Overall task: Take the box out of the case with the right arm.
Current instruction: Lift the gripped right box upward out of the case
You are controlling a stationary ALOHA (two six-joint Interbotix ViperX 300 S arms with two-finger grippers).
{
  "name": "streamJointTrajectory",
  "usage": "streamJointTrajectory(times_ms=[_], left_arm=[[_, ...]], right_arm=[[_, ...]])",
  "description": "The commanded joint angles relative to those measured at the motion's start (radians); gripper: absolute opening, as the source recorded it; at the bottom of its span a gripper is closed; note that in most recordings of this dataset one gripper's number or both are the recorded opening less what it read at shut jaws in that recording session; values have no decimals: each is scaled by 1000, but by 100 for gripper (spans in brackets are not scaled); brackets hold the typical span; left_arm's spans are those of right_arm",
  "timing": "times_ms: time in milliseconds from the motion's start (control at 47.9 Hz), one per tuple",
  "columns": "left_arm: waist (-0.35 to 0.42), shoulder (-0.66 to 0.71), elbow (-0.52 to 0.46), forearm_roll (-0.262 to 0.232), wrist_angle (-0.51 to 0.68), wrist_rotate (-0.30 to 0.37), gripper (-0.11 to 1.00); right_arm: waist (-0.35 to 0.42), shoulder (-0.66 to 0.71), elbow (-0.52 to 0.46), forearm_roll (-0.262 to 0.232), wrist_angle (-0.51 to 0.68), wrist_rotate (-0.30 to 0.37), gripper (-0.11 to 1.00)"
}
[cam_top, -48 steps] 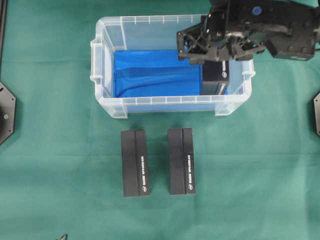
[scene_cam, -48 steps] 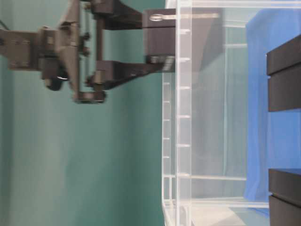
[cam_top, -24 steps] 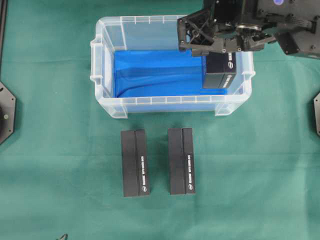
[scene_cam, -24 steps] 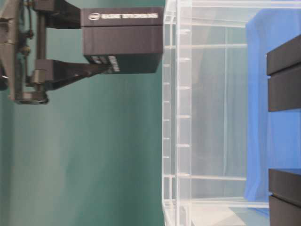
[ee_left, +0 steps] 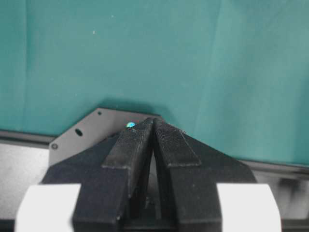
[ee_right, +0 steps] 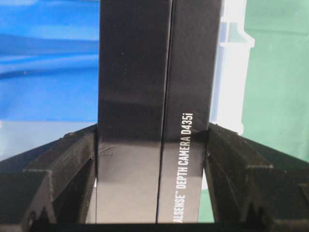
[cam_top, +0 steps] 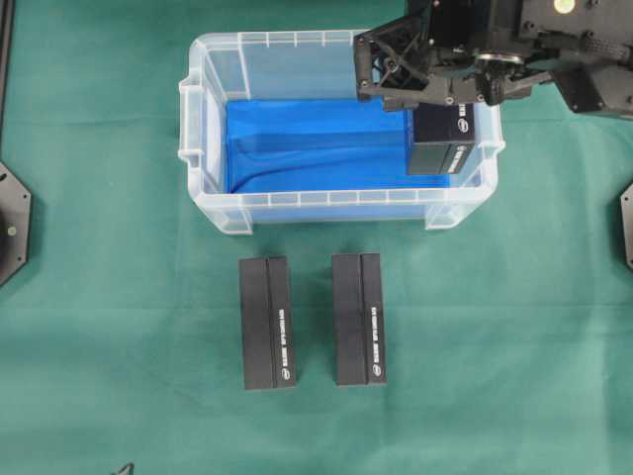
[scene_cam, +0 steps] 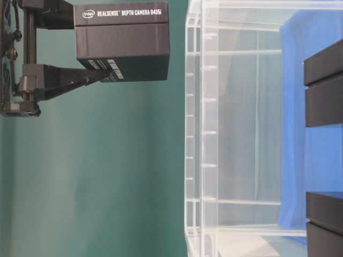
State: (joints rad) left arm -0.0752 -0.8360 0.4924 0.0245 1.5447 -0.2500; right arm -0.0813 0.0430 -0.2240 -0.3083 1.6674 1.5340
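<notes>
The right arm's gripper [cam_top: 440,94] pinches the black box [cam_top: 442,136] between its jaws, one jaw flat on each broad side (the right wrist view shows both pressed against it). The box hangs from the jaws with its long axis roughly level, crosswise to the way they point, a long narrow side facing down toward the case [cam_top: 213,139]. In the table-level view the box [scene_cam: 122,42] sits wholly clear of the case's rim [scene_cam: 195,134], apart from it, and its white lettering runs along the long edge. From overhead, the box's free end shows over the case's right end, above the blue sheet [cam_top: 307,143].

Two more black boxes, the left one [cam_top: 268,323] and the right one [cam_top: 358,318], lie side by side on the green worktop [cam_top: 119,327], well away from the jaws, beyond the case's near wall.

The left gripper [ee_left: 153,126] has its jaws pressed together, holding nothing, over a black plate [ee_left: 82,133].
</notes>
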Motion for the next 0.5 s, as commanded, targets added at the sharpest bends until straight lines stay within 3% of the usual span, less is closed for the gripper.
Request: streamJointTrajectory(times_ms=[0,480], left_arm=[[5,3,-9,3,-3,-3,0],[5,3,-9,3,-3,-5,0]], right_arm=[[5,-40,-26,-8,3,2,65],[11,-41,-26,-8,2,2,65]])
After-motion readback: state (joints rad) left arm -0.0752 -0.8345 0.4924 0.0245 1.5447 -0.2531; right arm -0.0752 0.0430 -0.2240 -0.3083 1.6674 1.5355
